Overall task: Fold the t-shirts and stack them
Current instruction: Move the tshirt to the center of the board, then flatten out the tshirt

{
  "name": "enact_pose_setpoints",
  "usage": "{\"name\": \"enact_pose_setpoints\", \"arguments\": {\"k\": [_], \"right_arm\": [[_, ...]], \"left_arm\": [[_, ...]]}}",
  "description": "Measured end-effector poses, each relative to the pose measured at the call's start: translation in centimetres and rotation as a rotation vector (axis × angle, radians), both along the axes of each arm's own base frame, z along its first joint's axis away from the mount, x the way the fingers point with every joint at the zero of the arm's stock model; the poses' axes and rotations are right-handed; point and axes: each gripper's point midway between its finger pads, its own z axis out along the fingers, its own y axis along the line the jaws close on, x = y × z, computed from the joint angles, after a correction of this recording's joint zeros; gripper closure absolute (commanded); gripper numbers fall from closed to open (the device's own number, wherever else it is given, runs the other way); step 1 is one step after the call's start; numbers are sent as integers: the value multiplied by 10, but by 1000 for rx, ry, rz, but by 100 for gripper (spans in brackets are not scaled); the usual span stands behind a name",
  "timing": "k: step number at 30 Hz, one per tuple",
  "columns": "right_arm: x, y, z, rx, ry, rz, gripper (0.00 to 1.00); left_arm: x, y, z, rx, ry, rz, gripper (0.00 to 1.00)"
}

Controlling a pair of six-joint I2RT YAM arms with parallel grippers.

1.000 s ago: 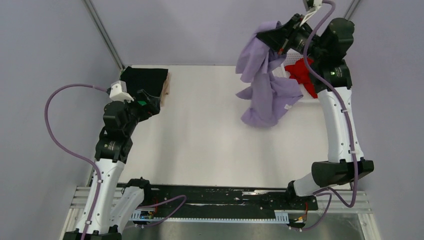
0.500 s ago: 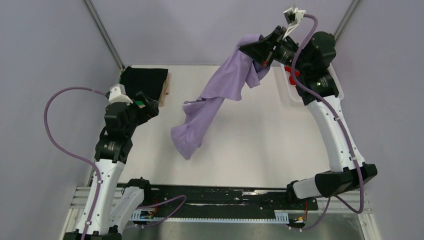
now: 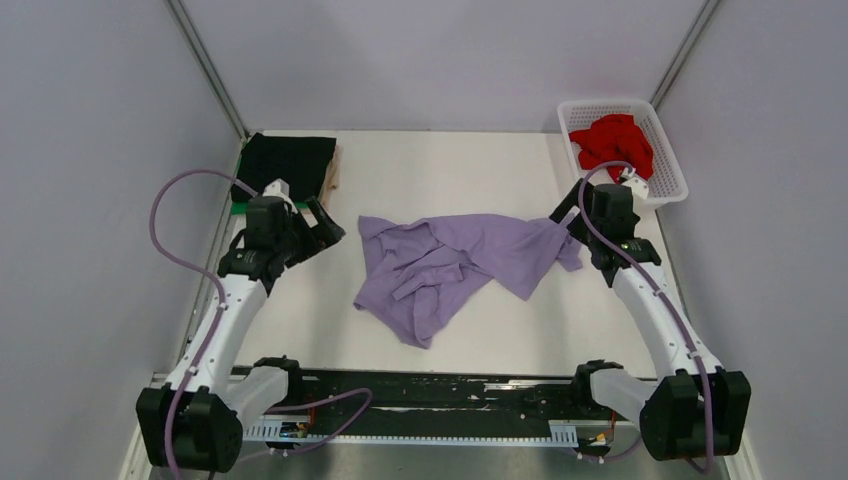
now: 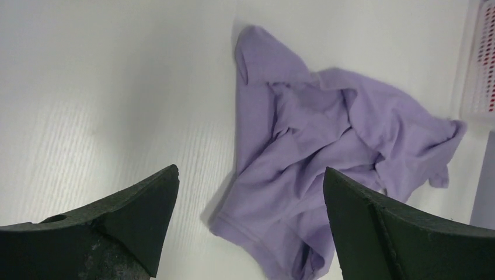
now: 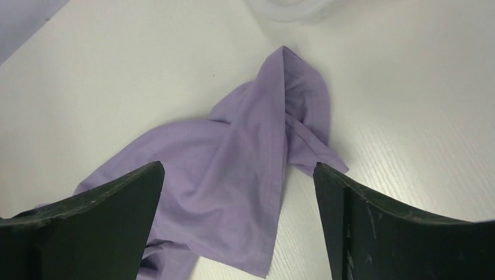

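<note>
Lavender tee (image 3: 450, 270) lies crumpled mid-table, btwn the arms. Right gripper (image 5: 238, 169) hangs over its right end, jaws apart, nothing held. Left gripper (image 4: 250, 175) is apart too, near the tee's left side. Next job, imo: flatten it. Each side shd pinch one outer corner, single layer only, then pull apart evenly.
</note>
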Motion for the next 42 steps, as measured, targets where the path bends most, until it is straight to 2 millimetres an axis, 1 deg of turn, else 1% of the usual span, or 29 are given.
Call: {"name": "enact_pose_setpoints", "arguments": {"k": [1,3,4,5,6,8,11,14,17,22,24,25,26,27,28,29,31,34,37,39,40,41,42], "right_arm": [[-4,-8,0,-18,7,-40,0],[-7,-15,12,-33,-30,-77,0],[-8,-17,18,-36,-50,-85,0],[-9,-17,23,-36,-68,-88,0],[-10,-18,27,-35,-79,-88,0],[-10,-15,28,-29,-85,-71,0],[-11,-7,19,-13,-63,-31,0],[-17,-2,5,2,-27,-1,0],[-22,4,-7,20,4,28,0],[-32,18,-28,70,52,86,0],[-38,22,-39,90,81,104,0],[-40,24,-43,98,90,110,0],[-43,25,-47,104,100,115,0],[-45,26,-50,109,107,118,0],[-46,27,-52,115,112,121,1],[-48,29,-54,123,115,127,1],[-50,32,-56,141,117,137,0],[-53,39,-60,164,126,158,0],[-57,50,-63,166,138,190,0],[-60,61,-66,161,152,226,0],[-62,68,-68,158,161,247,0],[-64,75,-71,156,173,266,1],[-67,81,-74,151,186,285,2]], "left_arm": [[-1,-3,-14,-11,46,-15,0],[-4,-9,-37,-30,122,-36,0],[-4,-10,-40,-35,135,-40,0],[-3,-14,-52,-51,176,-55,0],[-1,-17,-56,-60,188,-62,0],[6,-22,-64,-77,207,-80,0],[16,-27,-80,-94,244,-98,0],[30,-31,-94,-106,279,-110,0],[50,-35,-109,-113,303,-118,1],[85,-41,-128,-125,329,-131,8],[98,-43,-135,-133,332,-139,13],[101,-44,-138,-136,336,-141,18],[103,-45,-141,-138,340,-143,21],[107,-46,-143,-138,344,-147,28],[110,-46,-146,-140,349,-150,31],[112,-47,-148,-143,353,-151,37],[117,-50,-151,-152,353,-162,42],[122,-54,-153,-170,348,-178,44],[125,-57,-154,-186,340,-195,53],[126,-60,-156,-193,340,-203,62],[127,-61,-157,-198,341,-207,75],[128,-63,-158,-195,340,-215,83],[128,-64,-159,-198,342,-218,97]]}}
